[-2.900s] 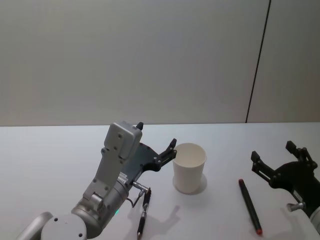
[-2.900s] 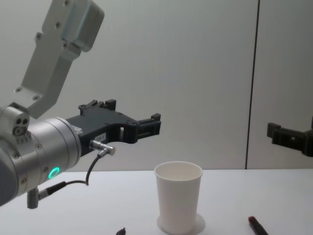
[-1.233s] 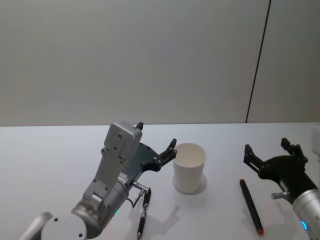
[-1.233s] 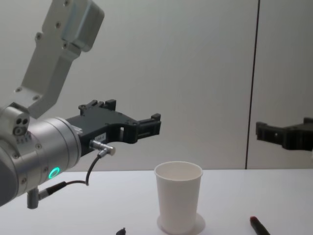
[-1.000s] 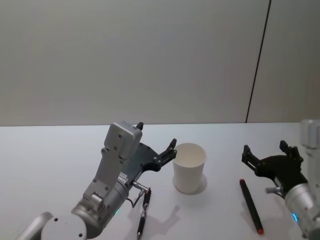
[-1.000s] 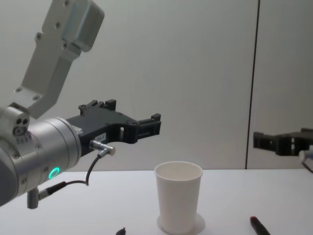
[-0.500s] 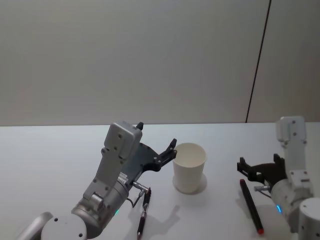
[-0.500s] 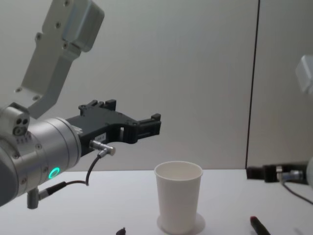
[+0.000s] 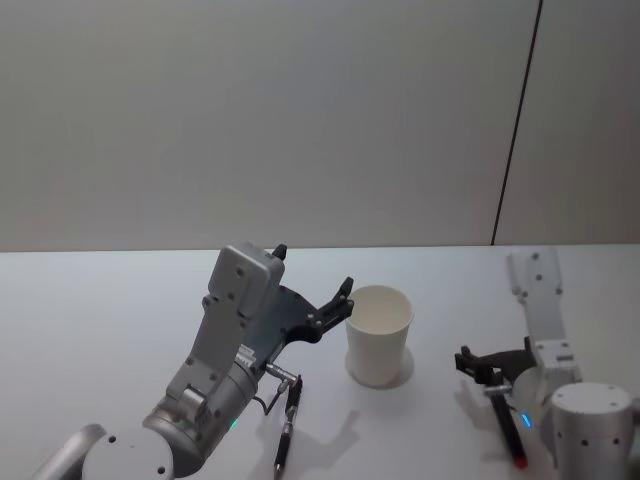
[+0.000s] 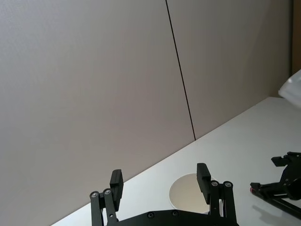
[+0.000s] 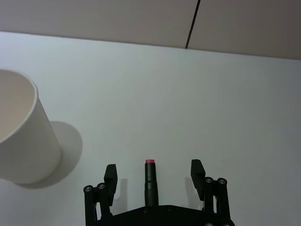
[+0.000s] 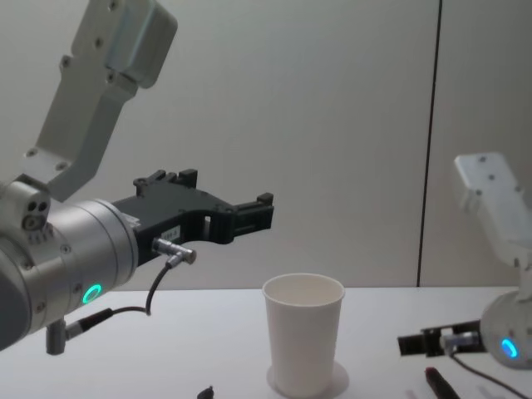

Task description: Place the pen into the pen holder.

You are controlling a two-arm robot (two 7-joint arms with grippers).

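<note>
Pen (image 11: 149, 183) is lying flat — black barrel, red tip — its length running away from the robot, the right gripper (image 11: 154, 168) hovering spread over it, beside the paper cup (image 9: 379, 345).

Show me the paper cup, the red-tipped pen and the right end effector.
paper cup (image 9: 378, 355), head view, front of its wall.
red-tipped pen (image 11: 149, 186), right wrist view, dark barrel.
right end effector (image 12: 407, 343), chest view, fingertip end, side-on.
</note>
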